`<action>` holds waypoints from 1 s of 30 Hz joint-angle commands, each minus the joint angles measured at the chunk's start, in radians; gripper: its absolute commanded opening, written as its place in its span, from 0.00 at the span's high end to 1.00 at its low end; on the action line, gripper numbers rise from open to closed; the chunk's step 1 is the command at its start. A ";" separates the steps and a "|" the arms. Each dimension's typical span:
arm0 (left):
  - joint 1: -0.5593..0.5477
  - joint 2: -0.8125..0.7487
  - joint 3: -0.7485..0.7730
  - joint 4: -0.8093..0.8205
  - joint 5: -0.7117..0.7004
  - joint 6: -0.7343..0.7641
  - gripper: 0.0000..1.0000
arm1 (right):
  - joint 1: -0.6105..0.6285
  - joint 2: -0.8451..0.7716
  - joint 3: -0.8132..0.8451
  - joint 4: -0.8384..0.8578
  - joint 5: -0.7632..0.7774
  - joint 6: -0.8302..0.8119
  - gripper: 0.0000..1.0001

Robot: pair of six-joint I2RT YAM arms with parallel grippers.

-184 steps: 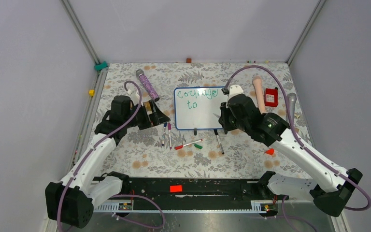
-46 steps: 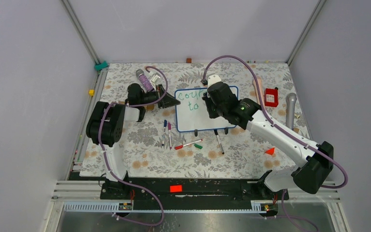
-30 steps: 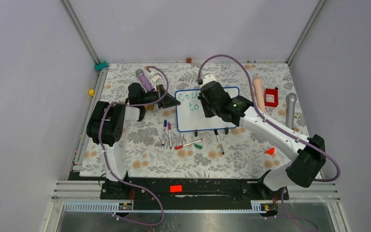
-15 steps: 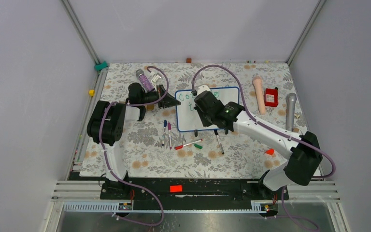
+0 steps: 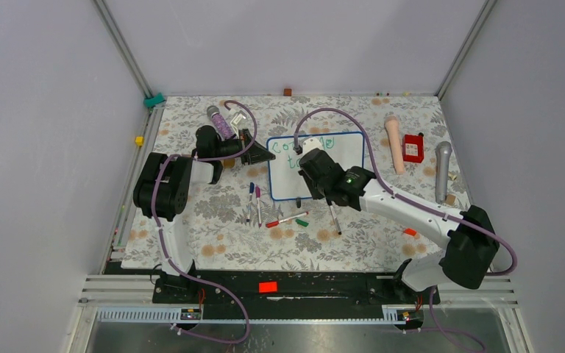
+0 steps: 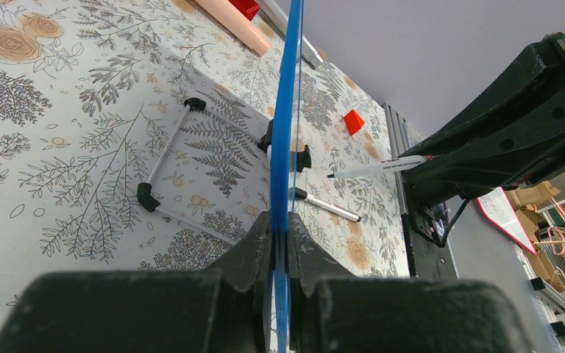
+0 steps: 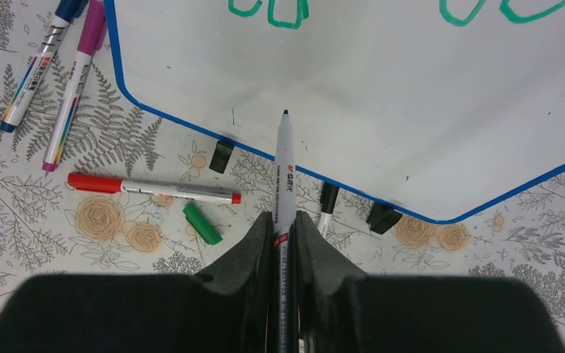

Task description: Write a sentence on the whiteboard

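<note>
Loose pens lie scattered at 6 o'clock of the whiteboard, blocking that side. At 3 o'clock there is open table before the pink tube.

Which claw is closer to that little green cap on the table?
Right. The right gripper, holding a marker, hangs close beside the green cap; the left gripper clamps the whiteboard's left edge.

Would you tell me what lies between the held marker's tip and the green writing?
Only bare whiteboard between marker and writing, per the right wrist view.
</note>
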 commanded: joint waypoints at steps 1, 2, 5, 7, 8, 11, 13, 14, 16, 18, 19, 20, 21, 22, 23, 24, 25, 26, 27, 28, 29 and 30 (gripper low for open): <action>-0.005 -0.006 0.018 0.039 0.057 0.026 1.00 | 0.014 0.016 0.043 0.072 0.038 -0.034 1.00; -0.005 -0.007 0.017 0.037 0.058 0.027 1.00 | 0.015 0.019 0.045 0.081 0.038 -0.039 1.00; -0.004 -0.008 0.017 0.035 0.063 0.030 1.00 | 0.018 0.036 0.056 0.095 0.036 -0.047 1.00; -0.004 -0.009 0.017 0.035 0.064 0.030 1.00 | 0.021 0.046 0.063 0.094 0.034 -0.049 1.00; -0.003 -0.008 0.019 0.035 0.064 0.030 1.00 | 0.021 0.050 0.064 0.094 0.032 -0.048 1.00; -0.003 -0.009 0.019 0.040 0.064 0.029 1.00 | 0.024 0.054 0.064 0.093 0.031 -0.050 1.00; -0.003 -0.013 0.020 0.043 0.061 0.029 1.00 | 0.024 0.058 0.066 0.094 0.032 -0.051 1.00; -0.004 -0.013 0.022 0.042 0.062 0.029 1.00 | 0.024 0.059 0.066 0.093 0.033 -0.052 1.00; -0.004 -0.010 0.026 0.040 0.062 0.027 1.00 | 0.024 0.065 0.068 0.093 0.037 -0.053 1.00; -0.003 -0.008 0.028 0.040 0.061 0.027 1.00 | 0.024 0.068 0.069 0.094 0.042 -0.054 1.00; -0.004 -0.007 0.028 0.040 0.062 0.026 1.00 | 0.025 0.070 0.069 0.094 0.044 -0.055 1.00; -0.003 -0.007 0.028 0.040 0.060 0.026 1.00 | 0.024 0.072 0.071 0.094 0.048 -0.057 1.00; -0.004 -0.007 0.029 0.039 0.060 0.026 1.00 | 0.024 0.075 0.072 0.093 0.054 -0.060 1.00; -0.003 -0.006 0.029 0.037 0.059 0.026 1.00 | 0.025 0.079 0.074 0.093 0.062 -0.060 1.00; -0.004 -0.005 0.030 0.035 0.060 0.026 1.00 | 0.025 0.081 0.076 0.093 0.073 -0.061 1.00; -0.004 -0.005 0.030 0.033 0.061 0.026 1.00 | 0.024 0.086 0.078 0.094 0.082 -0.061 1.00; -0.003 -0.004 0.030 0.031 0.062 0.028 1.00 | 0.024 0.090 0.081 0.095 0.087 -0.062 1.00; -0.003 -0.005 0.030 0.030 0.062 0.028 1.00 | 0.024 0.092 0.083 0.095 0.089 -0.064 1.00; -0.004 -0.006 0.030 0.028 0.063 0.027 1.00 | 0.024 0.096 0.084 0.094 0.090 -0.064 1.00; -0.003 -0.007 0.030 0.027 0.062 0.028 1.00 | 0.024 0.100 0.085 0.095 0.091 -0.063 1.00; -0.004 -0.006 0.030 0.026 0.063 0.027 1.00 | 0.024 0.102 0.086 0.095 0.093 -0.063 1.00; -0.004 -0.007 0.030 0.024 0.063 0.029 1.00 | 0.024 0.105 0.086 0.095 0.098 -0.060 1.00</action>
